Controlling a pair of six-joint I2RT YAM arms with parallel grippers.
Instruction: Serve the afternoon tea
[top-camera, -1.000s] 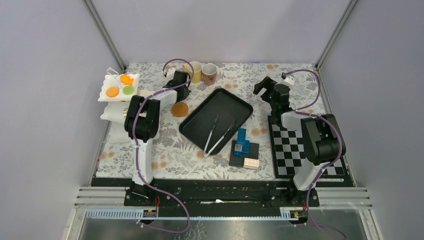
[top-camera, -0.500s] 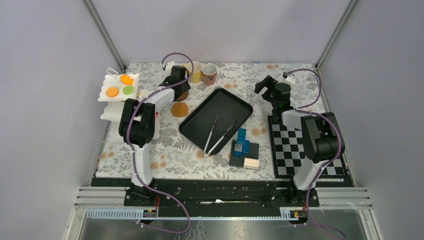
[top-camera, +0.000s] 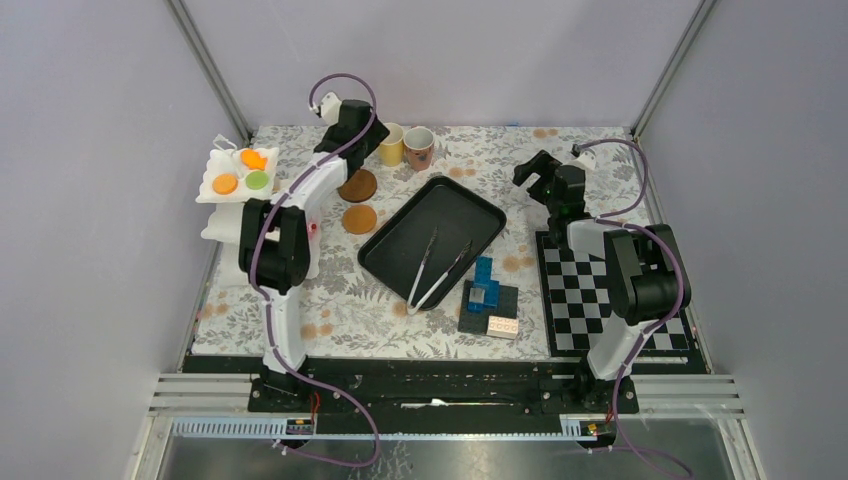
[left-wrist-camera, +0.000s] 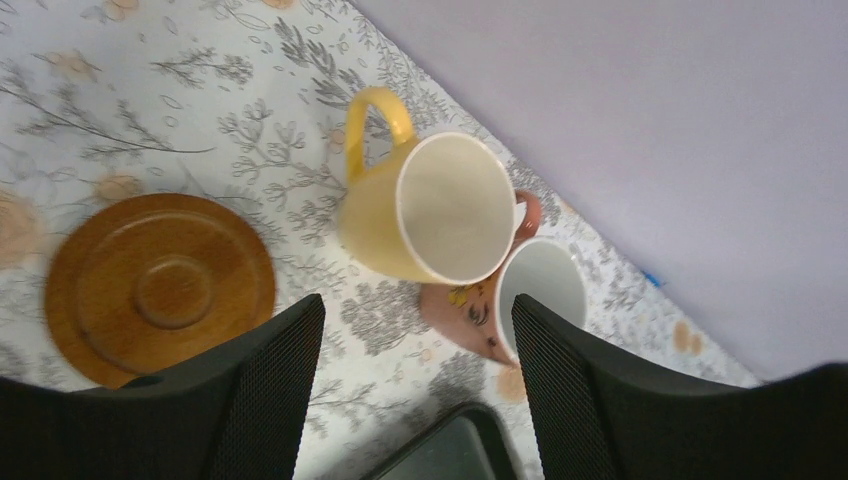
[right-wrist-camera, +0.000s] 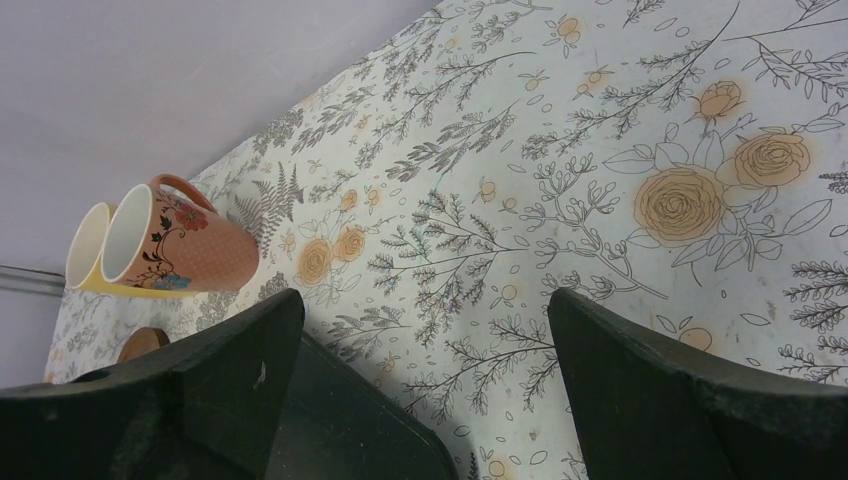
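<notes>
Black tray (top-camera: 432, 240) sits mid-table, tongs (top-camera: 435, 268) lying in it. Left gripper (left-wrist-camera: 412, 335) hovers above the mugs, jaws apart, nothing between them. Right gripper (right-wrist-camera: 425, 340) is spread wide, empty too. Yellow mug (left-wrist-camera: 430, 208) and pink mug (left-wrist-camera: 520, 300) stand touching by the back wall. One coaster (left-wrist-camera: 160, 285) lies beside them, second coaster (top-camera: 359, 218) by the tray. Cookies (top-camera: 225, 183) sit on the white stand (top-camera: 215, 195), far left.

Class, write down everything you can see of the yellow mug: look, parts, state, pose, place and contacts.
The yellow mug looks like glossy ceramic: yellow outside, white inside, with one loop handle. It is empty and stands upright on the floral tablecloth near the back wall. The pinkish patterned mug stands tight against its side; whether they truly touch is unclear. A brown coaster lies apart from it. The open left gripper hangs above without touching it.
</notes>
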